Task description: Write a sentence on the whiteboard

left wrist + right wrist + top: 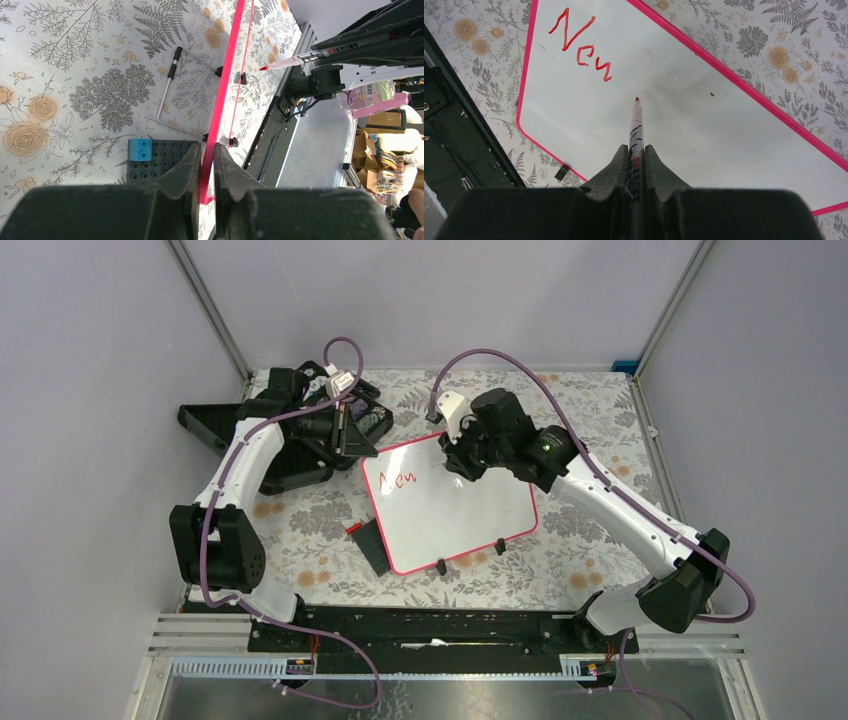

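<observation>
Whiteboard (455, 508) sits askew at mid-table on the floral cloth (580, 400), its two black clip feet (441, 565) toward the arms. Left gripper (208, 150) is closed on the board's pink frame (227, 75) near the far-left corner. Right gripper (636, 150) is clamped on a red marker (636, 125), whose tip points at the white surface just right of the writing; whether it touches, I cannot tell. Sentence (581, 47) so far reads "New" in red, near the board's top-left corner. Dark grey plate (368, 545) with a blue block (140, 149) lies just beside the board's left edge.
</observation>
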Tool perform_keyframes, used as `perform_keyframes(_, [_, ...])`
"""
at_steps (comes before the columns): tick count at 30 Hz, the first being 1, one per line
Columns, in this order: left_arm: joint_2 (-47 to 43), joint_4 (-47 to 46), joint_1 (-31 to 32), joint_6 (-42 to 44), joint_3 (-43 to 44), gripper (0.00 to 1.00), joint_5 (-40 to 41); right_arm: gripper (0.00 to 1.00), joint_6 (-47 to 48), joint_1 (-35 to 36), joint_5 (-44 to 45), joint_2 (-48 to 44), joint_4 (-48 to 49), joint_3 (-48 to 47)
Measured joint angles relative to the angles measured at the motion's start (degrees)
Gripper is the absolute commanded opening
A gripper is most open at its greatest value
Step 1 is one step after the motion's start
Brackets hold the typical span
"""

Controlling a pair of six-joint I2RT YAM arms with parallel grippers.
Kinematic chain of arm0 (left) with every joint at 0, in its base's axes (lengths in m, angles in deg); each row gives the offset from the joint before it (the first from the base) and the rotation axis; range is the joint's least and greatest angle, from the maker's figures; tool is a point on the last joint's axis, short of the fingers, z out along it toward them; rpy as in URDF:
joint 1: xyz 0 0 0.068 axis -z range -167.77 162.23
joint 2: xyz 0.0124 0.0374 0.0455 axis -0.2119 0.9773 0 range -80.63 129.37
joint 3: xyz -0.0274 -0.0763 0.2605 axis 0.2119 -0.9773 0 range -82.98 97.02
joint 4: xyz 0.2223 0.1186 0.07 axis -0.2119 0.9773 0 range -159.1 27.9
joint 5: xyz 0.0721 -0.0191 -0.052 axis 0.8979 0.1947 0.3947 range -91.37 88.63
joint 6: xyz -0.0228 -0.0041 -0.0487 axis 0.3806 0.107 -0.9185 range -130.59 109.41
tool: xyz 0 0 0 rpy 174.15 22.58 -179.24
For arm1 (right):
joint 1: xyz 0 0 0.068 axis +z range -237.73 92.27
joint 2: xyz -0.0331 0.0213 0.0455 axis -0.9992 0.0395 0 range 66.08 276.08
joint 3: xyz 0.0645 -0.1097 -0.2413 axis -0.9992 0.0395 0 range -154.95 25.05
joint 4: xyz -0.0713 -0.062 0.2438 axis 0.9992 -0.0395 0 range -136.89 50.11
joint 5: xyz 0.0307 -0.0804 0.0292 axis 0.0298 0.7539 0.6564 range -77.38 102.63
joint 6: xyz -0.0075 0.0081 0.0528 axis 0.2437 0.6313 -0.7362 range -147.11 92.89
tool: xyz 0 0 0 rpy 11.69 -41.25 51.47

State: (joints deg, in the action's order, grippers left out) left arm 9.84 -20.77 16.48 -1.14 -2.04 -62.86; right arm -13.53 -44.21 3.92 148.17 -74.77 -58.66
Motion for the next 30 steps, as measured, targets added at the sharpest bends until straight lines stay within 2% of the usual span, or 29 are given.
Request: perform_keyframes(30, [0.0,-0.4,0.2,0.0,0.0,0.0,0.2,0.0,0.0,0.0,1.3,3.7,1.1,0.3])
